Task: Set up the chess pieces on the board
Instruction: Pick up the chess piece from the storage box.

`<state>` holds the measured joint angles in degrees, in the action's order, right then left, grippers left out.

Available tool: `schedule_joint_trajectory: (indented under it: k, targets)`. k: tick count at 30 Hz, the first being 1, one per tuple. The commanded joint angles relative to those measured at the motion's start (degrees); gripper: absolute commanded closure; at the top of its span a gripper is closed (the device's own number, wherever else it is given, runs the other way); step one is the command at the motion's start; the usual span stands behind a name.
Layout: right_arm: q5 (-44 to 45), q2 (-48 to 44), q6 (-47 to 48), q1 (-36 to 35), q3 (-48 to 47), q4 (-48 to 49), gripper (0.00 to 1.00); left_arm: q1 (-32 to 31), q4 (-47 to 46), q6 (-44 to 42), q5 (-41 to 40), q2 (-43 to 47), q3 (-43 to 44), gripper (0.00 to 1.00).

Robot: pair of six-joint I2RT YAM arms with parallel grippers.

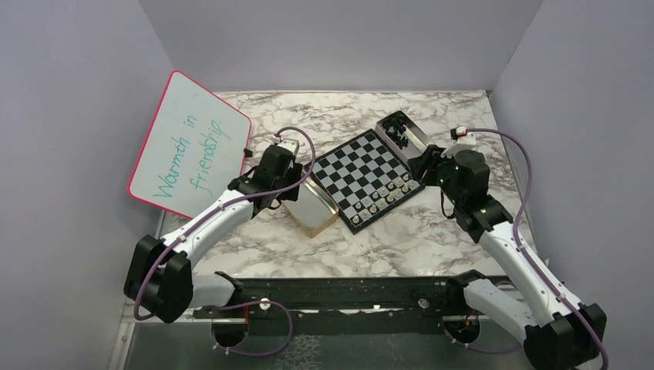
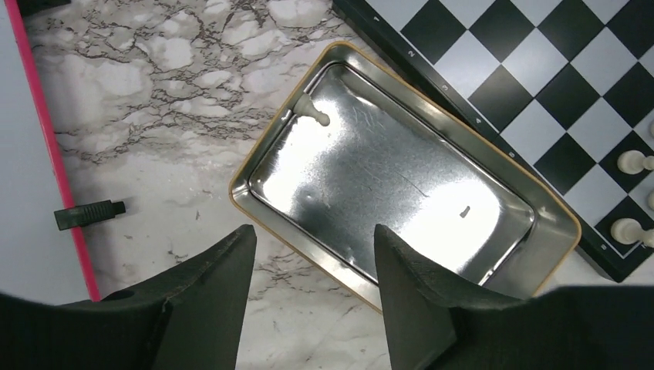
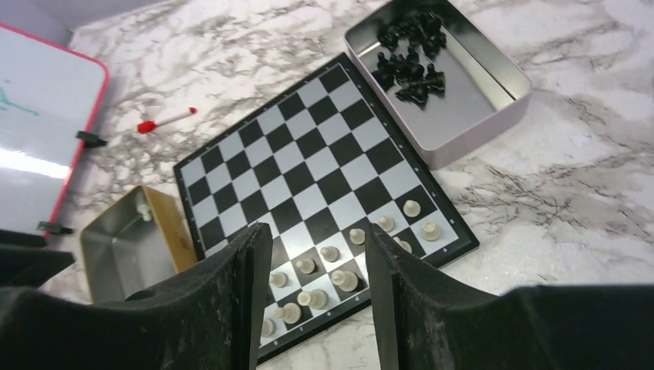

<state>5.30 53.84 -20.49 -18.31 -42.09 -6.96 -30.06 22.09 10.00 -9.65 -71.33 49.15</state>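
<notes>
The chequered board (image 1: 362, 173) lies at the table's middle. Several pale chess pieces (image 3: 339, 279) stand on its two near rows. One more pale piece (image 2: 312, 112) lies in a corner of the gold-rimmed tin (image 2: 401, 177) left of the board. Black pieces (image 3: 409, 54) are heaped in a second tin (image 3: 463, 116) beyond the board's right corner. My left gripper (image 2: 312, 235) hangs open at the gold tin's far end, holding nothing. Above the board's near right edge my right gripper (image 3: 316, 231) is open, with only standing pieces seen below the gap.
A pink-framed whiteboard (image 1: 189, 146) leans at the far left. A red-capped marker (image 3: 166, 121) lies on the marble left of the board. A small black peg (image 2: 89, 212) sticks out of the whiteboard's edge. Grey walls close in three sides.
</notes>
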Motion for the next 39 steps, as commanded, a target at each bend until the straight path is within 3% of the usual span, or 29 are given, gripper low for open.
schedule_joint_trajectory:
  k: [1,9,17,25,39]
  targets:
    - [-7.33,-4.48,0.54,0.17,1.02,-1.03,0.49,0.18,0.42,9.73,-6.71,-3.87,4.02,0.48]
    - [-10.08,-8.87,1.39,0.23,0.36,-3.02,0.5,0.18,-3.05,24.55,-11.27,-10.64,6.04,0.67]
    - [-11.22,-13.94,-0.31,0.2,2.04,-3.04,0.51,-0.58,-7.9,33.11,-13.54,-14.91,4.03,0.69]
    - [-12.14,-15.34,-0.14,0.21,2.25,-4.29,0.51,-0.64,-10.13,36.45,-16.27,-18.84,3.22,0.77]
    - [-13.83,-15.86,-0.53,0.22,2.17,-4.4,0.51,-0.7,-12.2,38.58,-16.28,-23.21,3.74,0.77]
